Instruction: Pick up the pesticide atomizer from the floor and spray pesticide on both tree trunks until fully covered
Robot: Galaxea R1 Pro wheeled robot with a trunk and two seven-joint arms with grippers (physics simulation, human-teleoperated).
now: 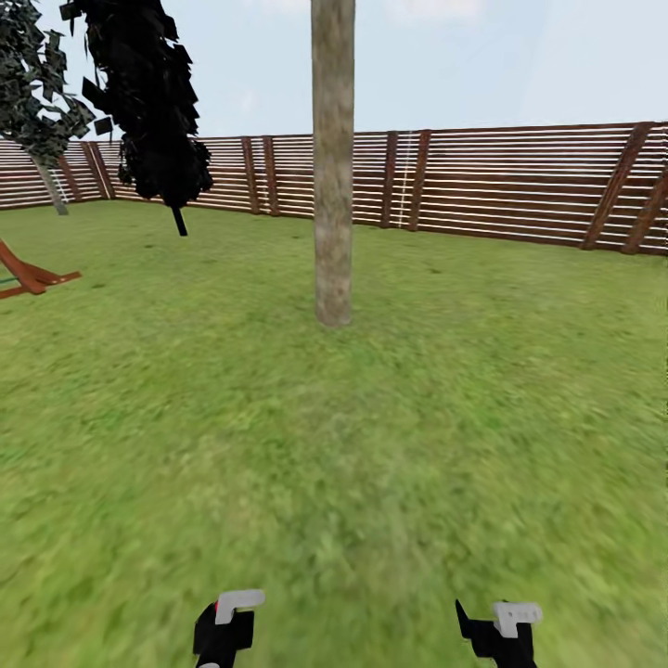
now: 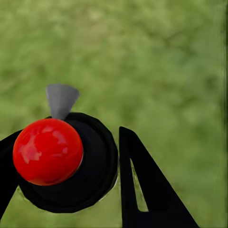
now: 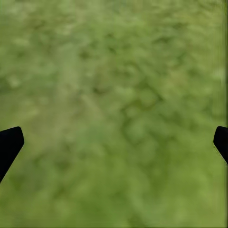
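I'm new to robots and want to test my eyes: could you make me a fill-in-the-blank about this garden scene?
1. The left gripper holds a dark bottle with a ___ top.
2. The right gripper's fingers hold ___.
3. The trunk rises from the ___.
4. Behind the trunk runs a wooden ___.

Missing: red; nothing; grass; fence

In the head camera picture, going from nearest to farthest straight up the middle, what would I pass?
The two grippers, left gripper and right gripper, → open grass → tree trunk → wooden fence → sky.
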